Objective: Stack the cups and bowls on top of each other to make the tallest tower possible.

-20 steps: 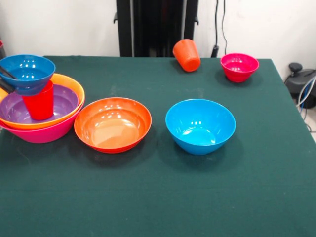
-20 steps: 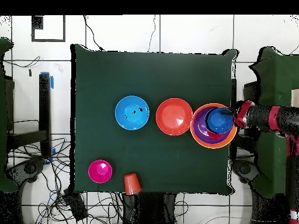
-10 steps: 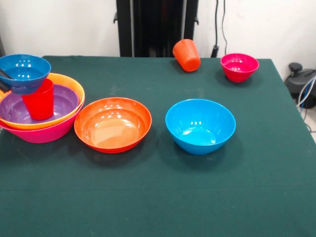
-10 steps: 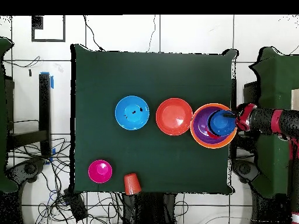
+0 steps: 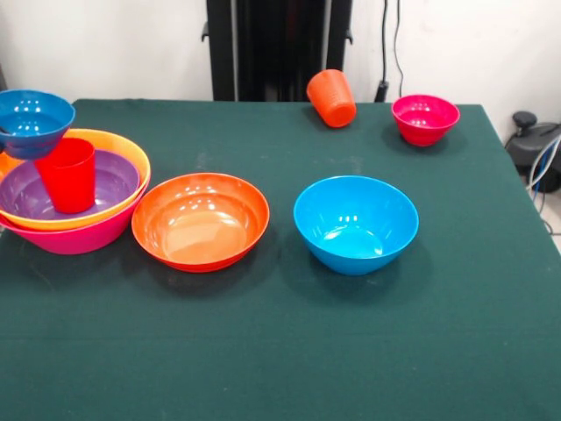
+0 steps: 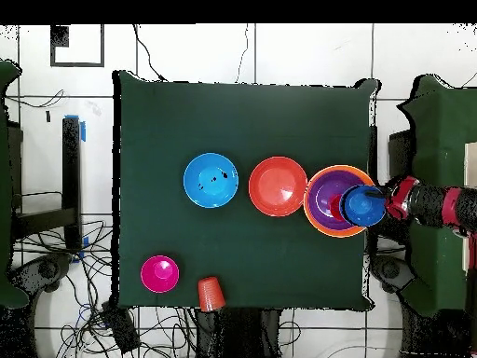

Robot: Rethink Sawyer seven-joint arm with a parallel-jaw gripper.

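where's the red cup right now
In the front view, the red cup stands upright inside the purple bowl of the nested pile at the table's left edge, just below the small blue bowl.

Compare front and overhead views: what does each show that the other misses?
Front only: the wall of the pink bowl under the pile. Overhead only: the arm and gripper at the rim of the small blue bowl. Both: the red cup, red-orange bowl, medium blue bowl, magenta bowl and tipped orange cup.

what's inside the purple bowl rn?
The red cup stands upright in the purple bowl. The small blue bowl hangs over the stack's edge, hiding part of it in the overhead view. Nothing else shows inside.
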